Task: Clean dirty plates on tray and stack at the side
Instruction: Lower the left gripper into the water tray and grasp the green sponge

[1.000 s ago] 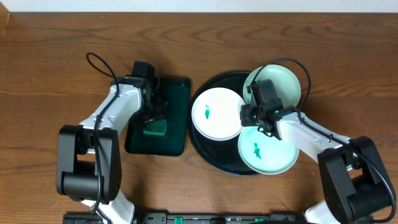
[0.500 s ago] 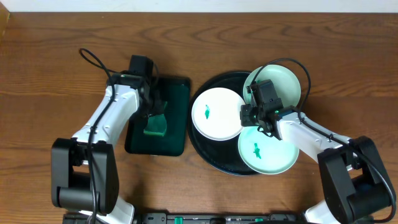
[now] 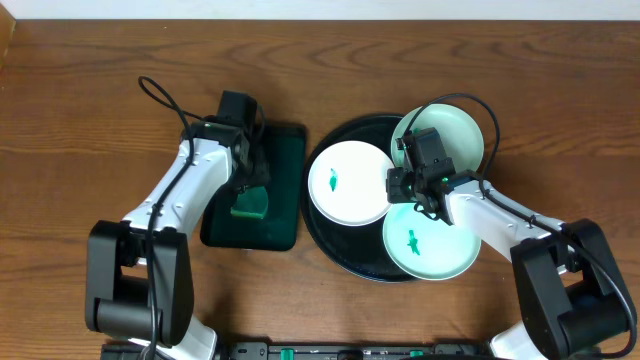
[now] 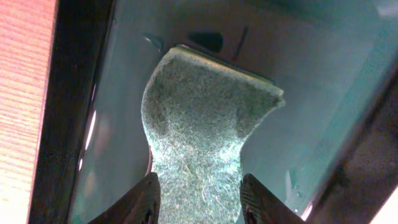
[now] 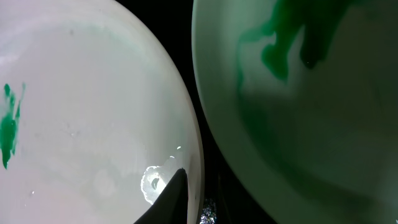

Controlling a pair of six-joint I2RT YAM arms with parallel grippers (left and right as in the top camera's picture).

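The counter (image 3: 80, 120) is seen to be brown wood, its grain left visible under a low satin finish. The tray (image 3: 345, 250) is finished in smooth, glossy black. A smooth, glazed surface is shown by the white plate (image 3: 350, 185), on which a small bright highlight is caught in the right wrist view, and by the near mint plate (image 3: 435, 262) and the far mint plate (image 3: 465, 135); their green smears are laid thin and flat. The sponge (image 4: 205, 118) is faced with rough, matt, fibrous scouring felt. The green rectangular tray (image 4: 323, 81) is smooth and shiny, plastic by its look. The fingers (image 4: 142, 200) of the left gripper (image 4: 198, 190) are moulded smooth and dark, with a dull sheen.
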